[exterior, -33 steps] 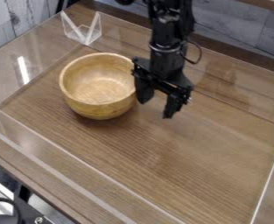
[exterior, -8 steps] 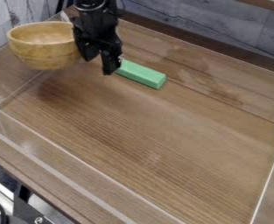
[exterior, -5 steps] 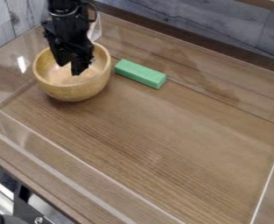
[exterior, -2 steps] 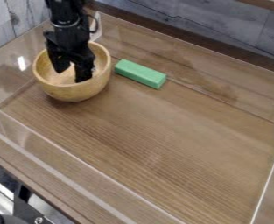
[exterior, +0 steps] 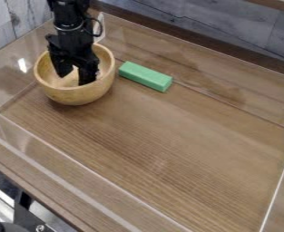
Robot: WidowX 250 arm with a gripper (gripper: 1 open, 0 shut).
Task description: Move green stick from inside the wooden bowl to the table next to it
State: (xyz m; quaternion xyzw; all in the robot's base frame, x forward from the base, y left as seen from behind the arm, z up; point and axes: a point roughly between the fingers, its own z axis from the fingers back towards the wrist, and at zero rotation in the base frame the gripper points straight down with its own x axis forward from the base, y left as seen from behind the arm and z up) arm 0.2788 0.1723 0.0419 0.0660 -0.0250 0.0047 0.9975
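The wooden bowl (exterior: 73, 89) stands upright on the brown table (exterior: 169, 145) at the back left. The green stick (exterior: 145, 76) lies flat on the table just right of the bowl, outside it and a little apart from its rim. My gripper (exterior: 76, 71) hangs from above over the bowl, fingers spread open and reaching down into it, holding nothing. The bowl's inside is partly hidden by the gripper; what shows looks empty.
Clear acrylic walls (exterior: 17, 136) run around the table's edges, close behind and left of the bowl. A grey plank wall (exterior: 229, 23) stands behind the table.
The bowl went from left of centre to the back left and the green stick came to lie beside it. Over the last second the gripper has opened slightly over the bowl.
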